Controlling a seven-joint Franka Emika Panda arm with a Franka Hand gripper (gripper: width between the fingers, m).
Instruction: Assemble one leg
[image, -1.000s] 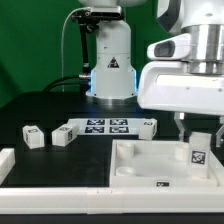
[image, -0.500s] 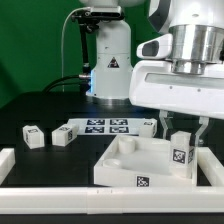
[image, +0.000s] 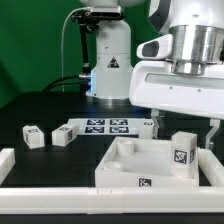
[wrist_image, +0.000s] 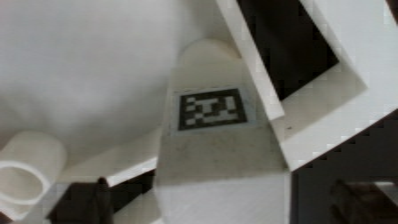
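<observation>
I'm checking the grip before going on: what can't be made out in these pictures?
- Gripper: this can be made out; exterior view, fingers apart on either side of the leg; it is open.
- Leg's seating in the panel: its base is hidden by the panel's rim.
- Wrist view: the tagged leg fills the middle; the fingers are only dark blurs in the bottom corners.

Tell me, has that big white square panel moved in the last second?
Yes. The panel has slid and turned toward the exterior view's left; its near corner now lies closer to the loose blocks, judged against the fixed marker board.
</observation>
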